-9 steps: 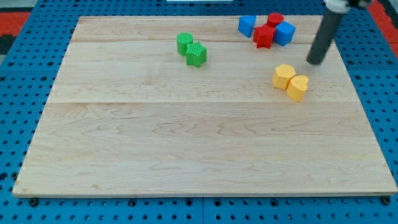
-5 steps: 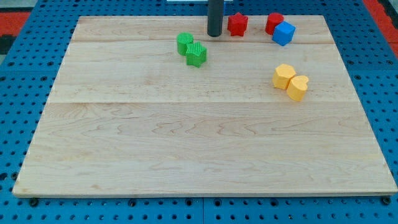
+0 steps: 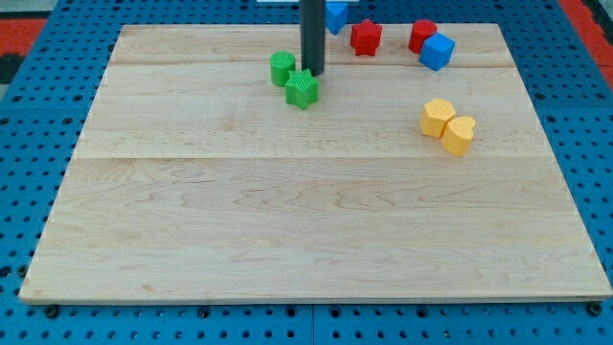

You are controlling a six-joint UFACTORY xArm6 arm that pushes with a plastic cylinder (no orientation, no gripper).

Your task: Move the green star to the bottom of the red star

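Tip: your tip (image 3: 312, 73) sat at the upper edge of the green star, touching it or nearly so, with the dark rod rising straight up out of the view's top.
Jaws: you had none to read here; the arm ended in a plain rod, so spread or pressed together could not be told.
Green star: you saw the green star (image 3: 302, 89) in the upper middle of the wooden board (image 3: 287, 230), just below the tip.
Green cylinder: the green cylinder (image 3: 283, 68) stood just to the view's left of the rod, touching or almost touching the green star's upper left.
Red star: the red star (image 3: 364, 37) lay near the board's top edge, up and to the view's right of the green star, well apart from it.
Blue blocks: one blue block (image 3: 336, 13) peeked out beside the rod at the view's top; a blue cube (image 3: 438, 51) touched a red cylinder (image 3: 422, 34) farther right.
Yellow blocks: two yellow blocks (image 3: 447, 125) sat together at the view's right.
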